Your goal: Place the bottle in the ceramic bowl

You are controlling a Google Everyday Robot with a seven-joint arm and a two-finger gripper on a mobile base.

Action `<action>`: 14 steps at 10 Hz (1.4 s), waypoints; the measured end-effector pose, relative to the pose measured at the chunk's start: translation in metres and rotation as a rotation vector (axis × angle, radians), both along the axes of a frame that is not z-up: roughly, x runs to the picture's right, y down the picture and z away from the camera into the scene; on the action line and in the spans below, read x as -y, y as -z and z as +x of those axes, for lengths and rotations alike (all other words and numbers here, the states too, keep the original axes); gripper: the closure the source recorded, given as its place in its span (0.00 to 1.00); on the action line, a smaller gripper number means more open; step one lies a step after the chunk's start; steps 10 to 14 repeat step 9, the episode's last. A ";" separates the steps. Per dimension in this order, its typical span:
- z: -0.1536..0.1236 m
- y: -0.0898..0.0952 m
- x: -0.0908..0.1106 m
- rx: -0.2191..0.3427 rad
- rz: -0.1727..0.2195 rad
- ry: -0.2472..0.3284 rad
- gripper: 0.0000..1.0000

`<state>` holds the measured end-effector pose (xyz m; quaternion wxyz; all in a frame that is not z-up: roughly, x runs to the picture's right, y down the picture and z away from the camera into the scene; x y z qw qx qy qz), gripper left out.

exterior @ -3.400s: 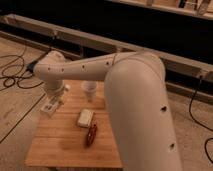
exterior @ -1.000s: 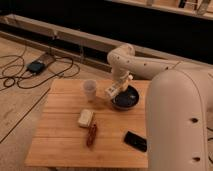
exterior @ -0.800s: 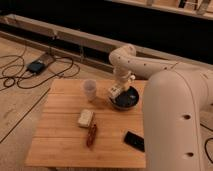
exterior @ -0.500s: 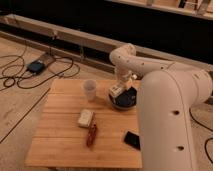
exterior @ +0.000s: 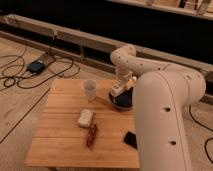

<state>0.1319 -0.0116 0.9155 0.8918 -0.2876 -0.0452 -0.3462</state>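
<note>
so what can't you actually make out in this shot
- Gripper, above the ceramic bowl: too blurred to read its fingers.
- Bottle: a pale shape at the gripper; grip contact unclear.
- Bowl: right side hidden by the arm.
- Dark flat object: partly cut off by the arm.

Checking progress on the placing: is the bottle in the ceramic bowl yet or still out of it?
Cannot tell for sure: the bottle sits at the ceramic bowl rim, under the gripper, not clearly resting inside.

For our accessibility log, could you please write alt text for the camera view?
A white robot arm reaches across a wooden table, its gripper open above the bottle at the ceramic bowl. A clear cup, cream block, reddish-brown item and black object share the table.
</note>
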 end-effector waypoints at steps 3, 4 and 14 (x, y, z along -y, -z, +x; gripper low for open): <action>0.008 0.005 -0.002 -0.012 0.003 -0.014 0.33; 0.008 0.005 -0.003 -0.012 0.003 -0.015 0.33; 0.006 0.005 -0.002 -0.009 0.004 -0.013 0.33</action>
